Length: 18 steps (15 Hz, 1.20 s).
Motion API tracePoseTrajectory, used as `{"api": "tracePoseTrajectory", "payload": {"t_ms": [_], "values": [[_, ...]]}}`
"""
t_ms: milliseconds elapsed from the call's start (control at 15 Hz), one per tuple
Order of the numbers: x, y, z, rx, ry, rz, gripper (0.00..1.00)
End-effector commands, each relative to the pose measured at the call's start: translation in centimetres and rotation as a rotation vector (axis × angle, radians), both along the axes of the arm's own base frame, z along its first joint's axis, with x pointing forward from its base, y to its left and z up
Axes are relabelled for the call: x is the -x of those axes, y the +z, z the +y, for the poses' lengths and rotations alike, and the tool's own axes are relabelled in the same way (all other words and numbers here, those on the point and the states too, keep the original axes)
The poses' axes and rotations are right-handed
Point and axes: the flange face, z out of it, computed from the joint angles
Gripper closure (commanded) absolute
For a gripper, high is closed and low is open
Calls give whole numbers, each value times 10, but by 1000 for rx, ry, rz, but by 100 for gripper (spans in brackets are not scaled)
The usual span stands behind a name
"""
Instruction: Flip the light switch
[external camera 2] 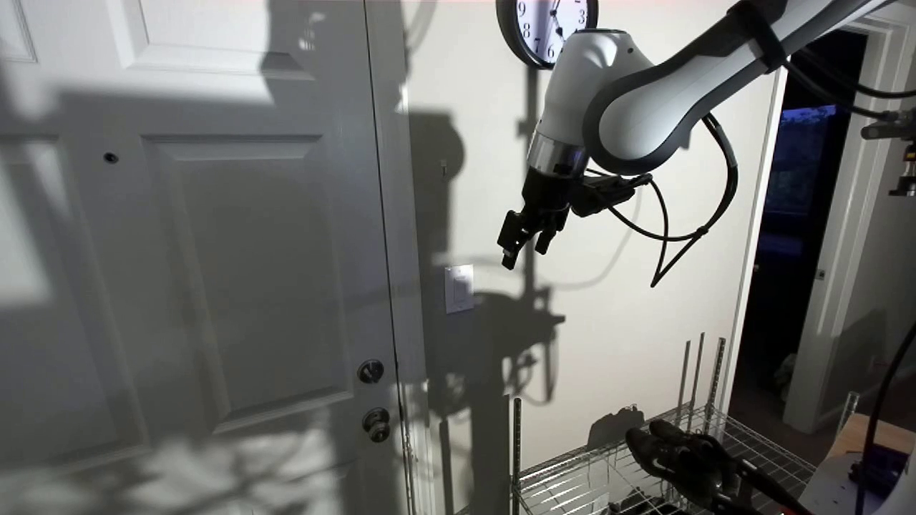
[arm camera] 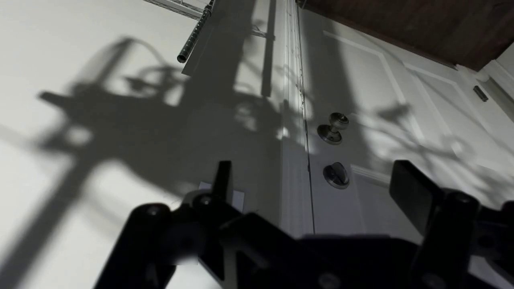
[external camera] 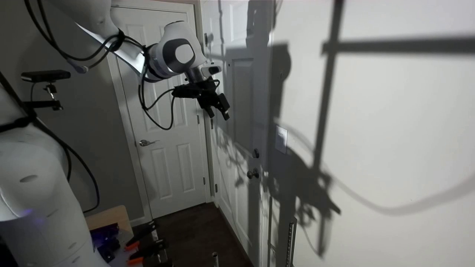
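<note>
The light switch is a white rectangular wall plate with a wide paddle, on the wall beside the door; it shows in both exterior views (external camera: pixel 281 139) (external camera 2: pixel 459 289). In the wrist view the switch plate (arm camera: pixel 238 199) is mostly hidden behind the left finger. My gripper (external camera: pixel 219 114) is black, open and empty, pointing downward in the air. It is higher than the switch and apart from it, also in an exterior view (external camera 2: pixel 526 253), where it appears up and right of the plate. In the wrist view its fingers (arm camera: pixel 313 164) are wide apart. Whether the switch is up or down is unclear.
The white door has a deadbolt (external camera 2: pixel 370 371) and a knob (external camera 2: pixel 376 425) near the switch. A wire shelf (external camera 2: pixel 565 493) with a metal post (external camera 2: pixel 517 450) stands below along the wall. A round clock (external camera 2: pixel 507 28) hangs above. The arm's shadow falls around the switch.
</note>
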Motion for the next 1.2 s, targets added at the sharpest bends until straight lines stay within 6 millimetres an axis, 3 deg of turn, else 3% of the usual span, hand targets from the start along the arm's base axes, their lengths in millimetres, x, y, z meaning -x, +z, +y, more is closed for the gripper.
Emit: {"api": "tracePoseTrajectory", "payload": {"t_ms": [0, 1133], "values": [[-2, -1, 0, -3, 5, -3, 0], [-47, -34, -18, -17, -37, 54, 0]]}}
